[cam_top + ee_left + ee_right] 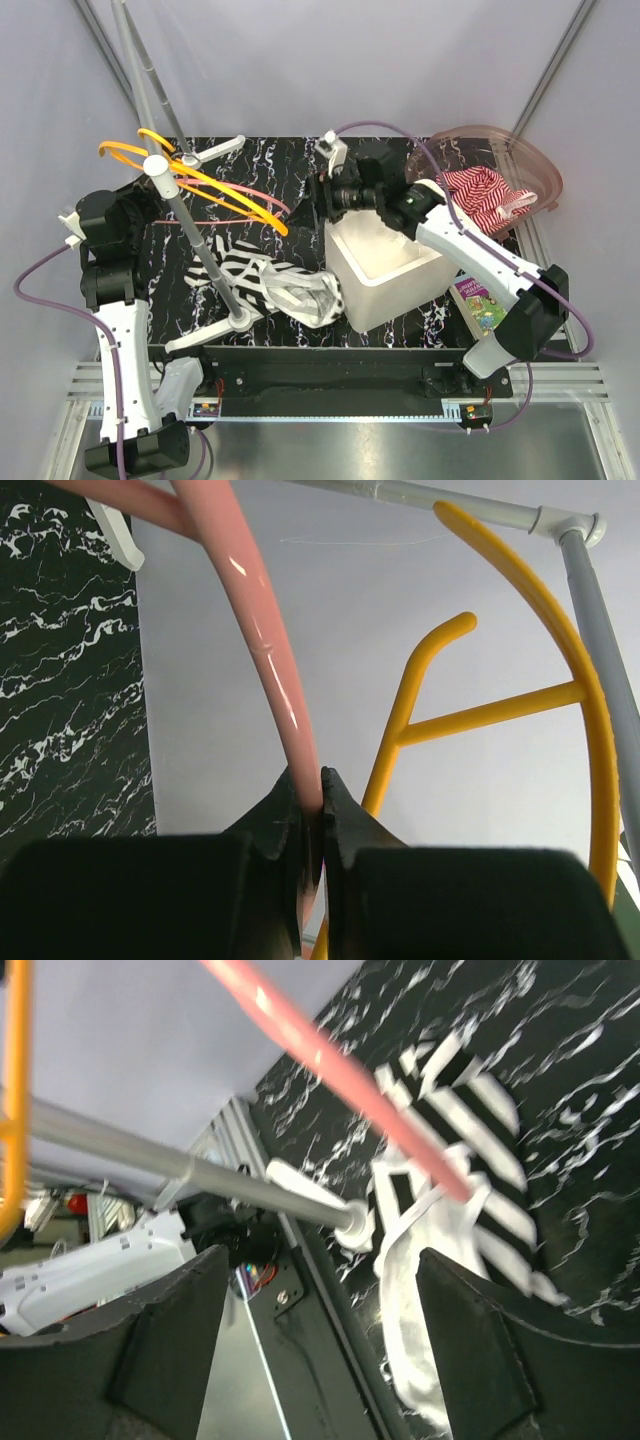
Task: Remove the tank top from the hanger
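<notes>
On table, tank top lengthwise left-right — left gripper tight on pink hanger, right gripper agape.

The left arm and the right arm share one build: smooth white link shells set between chunky matte black joint housings. A purple cable runs along the left arm's white links and loops out to its side. A second purple cable arcs over the right arm and shows again as a loop by its black elbow housing. The left arm's base block is black. The left end effector has two black fingers that taper from blocky bodies to narrow wedge tips. The right end effector has two broad matte black fingers with faceted inner faces.
</notes>
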Robot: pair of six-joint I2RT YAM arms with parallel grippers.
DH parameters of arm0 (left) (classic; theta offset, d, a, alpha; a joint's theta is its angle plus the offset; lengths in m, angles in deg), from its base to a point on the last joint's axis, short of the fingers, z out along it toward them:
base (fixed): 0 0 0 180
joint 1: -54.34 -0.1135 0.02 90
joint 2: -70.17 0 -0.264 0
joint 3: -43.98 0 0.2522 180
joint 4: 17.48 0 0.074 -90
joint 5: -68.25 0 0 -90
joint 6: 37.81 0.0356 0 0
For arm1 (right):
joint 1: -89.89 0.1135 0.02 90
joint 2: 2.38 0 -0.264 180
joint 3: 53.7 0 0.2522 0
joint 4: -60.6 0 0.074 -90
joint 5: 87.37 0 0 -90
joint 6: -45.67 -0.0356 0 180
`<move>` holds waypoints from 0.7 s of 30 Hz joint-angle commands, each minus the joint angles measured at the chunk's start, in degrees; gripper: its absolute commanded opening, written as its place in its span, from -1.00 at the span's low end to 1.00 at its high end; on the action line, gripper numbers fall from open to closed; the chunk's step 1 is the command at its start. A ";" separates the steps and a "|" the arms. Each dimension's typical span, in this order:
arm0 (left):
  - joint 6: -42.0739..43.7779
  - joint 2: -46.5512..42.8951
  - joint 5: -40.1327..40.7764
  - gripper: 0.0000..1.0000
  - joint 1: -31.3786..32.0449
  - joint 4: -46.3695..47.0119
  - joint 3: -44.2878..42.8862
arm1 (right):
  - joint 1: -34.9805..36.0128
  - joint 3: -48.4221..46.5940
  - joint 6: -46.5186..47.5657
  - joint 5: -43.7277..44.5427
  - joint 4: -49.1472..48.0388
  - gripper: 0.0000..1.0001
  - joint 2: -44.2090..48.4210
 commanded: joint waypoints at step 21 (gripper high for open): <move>-5.20 -0.07 -6.54 -1.00 -0.41 0.74 0.47 | -2.25 -8.17 13.42 -12.50 -7.68 0.65 -10.14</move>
